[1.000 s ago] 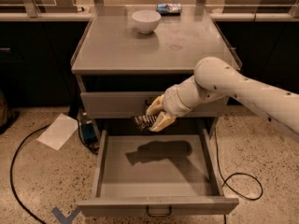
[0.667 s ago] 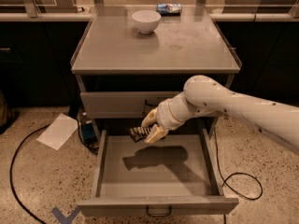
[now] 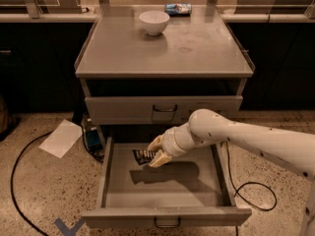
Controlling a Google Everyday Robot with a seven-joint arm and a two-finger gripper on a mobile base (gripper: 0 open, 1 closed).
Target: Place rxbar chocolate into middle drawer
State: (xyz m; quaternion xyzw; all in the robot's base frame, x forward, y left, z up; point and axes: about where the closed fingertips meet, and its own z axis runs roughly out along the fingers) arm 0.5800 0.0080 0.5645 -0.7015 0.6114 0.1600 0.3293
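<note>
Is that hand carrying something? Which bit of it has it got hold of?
Yes. The hand grips the bar by one end, with the rest sticking out past the fingers, above the open drawer.

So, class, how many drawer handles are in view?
2: one on the closed upper drawer, one on the open middle drawer, above which the gripper holds the rxbar chocolate. None looks hidden.

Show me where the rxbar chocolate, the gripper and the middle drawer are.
rxbar chocolate [image 3: 142,156]: camera view, on its dark wrapper.
gripper [image 3: 155,151]: camera view, between its fingertips, over the open drawer.
middle drawer [image 3: 167,216]: camera view, on its front wall.
</note>
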